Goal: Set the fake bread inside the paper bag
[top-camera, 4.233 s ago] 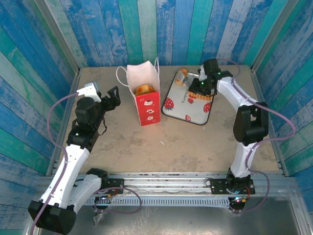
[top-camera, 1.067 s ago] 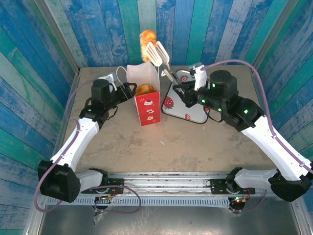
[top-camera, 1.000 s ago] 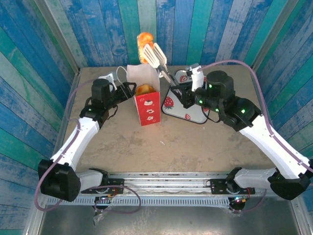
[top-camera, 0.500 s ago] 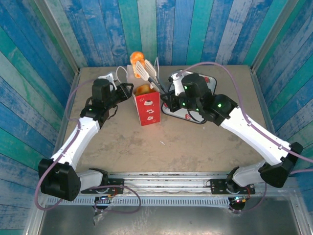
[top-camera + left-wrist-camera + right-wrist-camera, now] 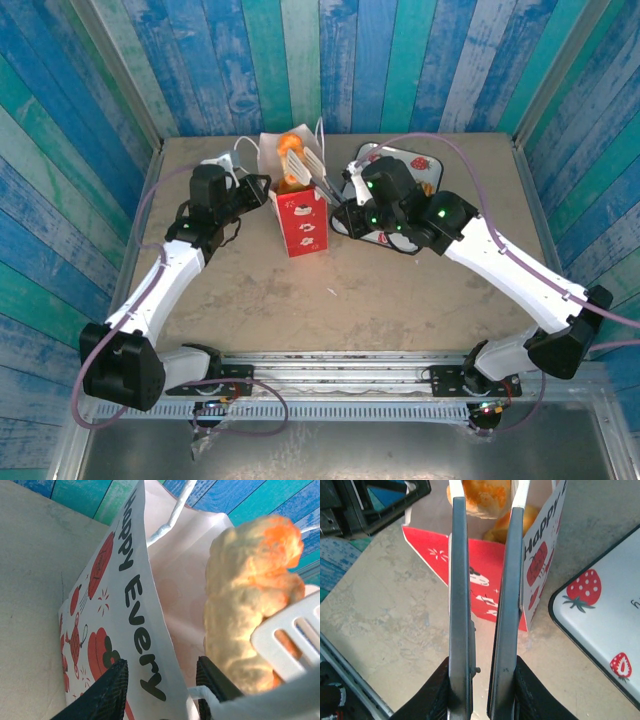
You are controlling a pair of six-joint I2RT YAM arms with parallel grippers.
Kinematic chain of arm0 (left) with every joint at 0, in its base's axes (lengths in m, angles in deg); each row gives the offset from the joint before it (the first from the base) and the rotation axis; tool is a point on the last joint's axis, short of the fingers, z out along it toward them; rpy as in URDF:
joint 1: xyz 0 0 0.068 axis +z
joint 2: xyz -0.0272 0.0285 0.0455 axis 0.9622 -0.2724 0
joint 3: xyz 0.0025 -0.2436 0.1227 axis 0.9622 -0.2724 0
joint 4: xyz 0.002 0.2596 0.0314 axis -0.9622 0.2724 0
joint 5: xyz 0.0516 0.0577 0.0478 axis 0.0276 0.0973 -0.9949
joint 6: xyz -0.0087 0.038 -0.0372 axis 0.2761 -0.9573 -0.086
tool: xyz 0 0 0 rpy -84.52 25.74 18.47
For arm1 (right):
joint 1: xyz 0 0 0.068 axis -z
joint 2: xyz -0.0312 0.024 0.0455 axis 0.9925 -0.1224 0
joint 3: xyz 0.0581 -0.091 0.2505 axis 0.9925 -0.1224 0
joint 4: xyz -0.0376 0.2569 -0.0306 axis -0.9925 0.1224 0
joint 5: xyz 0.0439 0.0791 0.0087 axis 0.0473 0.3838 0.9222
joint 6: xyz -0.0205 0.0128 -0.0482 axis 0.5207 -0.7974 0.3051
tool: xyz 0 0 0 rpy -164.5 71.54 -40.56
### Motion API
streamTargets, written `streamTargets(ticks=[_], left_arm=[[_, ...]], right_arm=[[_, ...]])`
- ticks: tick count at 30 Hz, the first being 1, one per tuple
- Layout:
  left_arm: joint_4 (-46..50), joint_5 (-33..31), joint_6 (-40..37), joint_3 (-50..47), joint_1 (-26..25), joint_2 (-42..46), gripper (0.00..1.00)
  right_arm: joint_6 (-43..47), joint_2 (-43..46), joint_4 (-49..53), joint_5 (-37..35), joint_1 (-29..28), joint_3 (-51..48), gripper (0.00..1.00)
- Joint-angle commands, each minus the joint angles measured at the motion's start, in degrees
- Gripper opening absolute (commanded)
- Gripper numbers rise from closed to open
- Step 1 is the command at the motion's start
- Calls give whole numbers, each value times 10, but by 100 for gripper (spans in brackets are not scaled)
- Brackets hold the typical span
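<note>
The right gripper (image 5: 482, 682) is clenching a pair of tongs (image 5: 460, 580), squeezing their 2 flat grey metal arms nearly parallel. The tongs' white slotted heads are pinching 1 piece of fake bread (image 5: 250, 595), a lumpy, glossy golden-orange pastry. It is hanging at the open mouth of the paper bag (image 5: 303, 215). A 2nd golden piece (image 5: 292, 185) is lying inside the bag. The bag is standing upright on the matte beige table (image 5: 300, 300). It is smooth white paper above and a red printed panel below, with thin cord handles at the top. The left gripper (image 5: 161, 662) is straddling the bag's side wall, 1 dark finger on each side; whether it is actually pinching the paper I cannot tell. Just beside the bag, a glossy white strawberry-print tray (image 5: 600, 610) with a dark rounded rim is lying flat.
</note>
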Motion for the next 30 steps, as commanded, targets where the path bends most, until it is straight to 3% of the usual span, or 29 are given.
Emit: streamTargets(ticks=[1, 5, 9, 16, 30], left_arm=[[-1, -9, -8, -11, -2, 19, 40], [-1, -10, -7, -10, -2, 22, 39], [1, -14, -7, -9, -2, 26, 38], [1, -13, -6, -9, -2, 27, 38], [-3, -9, -5, -6, -2, 28, 38]], right_arm=[[-2, 19, 6, -1, -6, 20, 1], [-2, 21, 14, 3, -6, 19, 3], [-3, 22, 14, 1, -7, 17, 18], [-2, 26, 11, -7, -8, 17, 28], [8, 27, 1, -23, -7, 28, 37]])
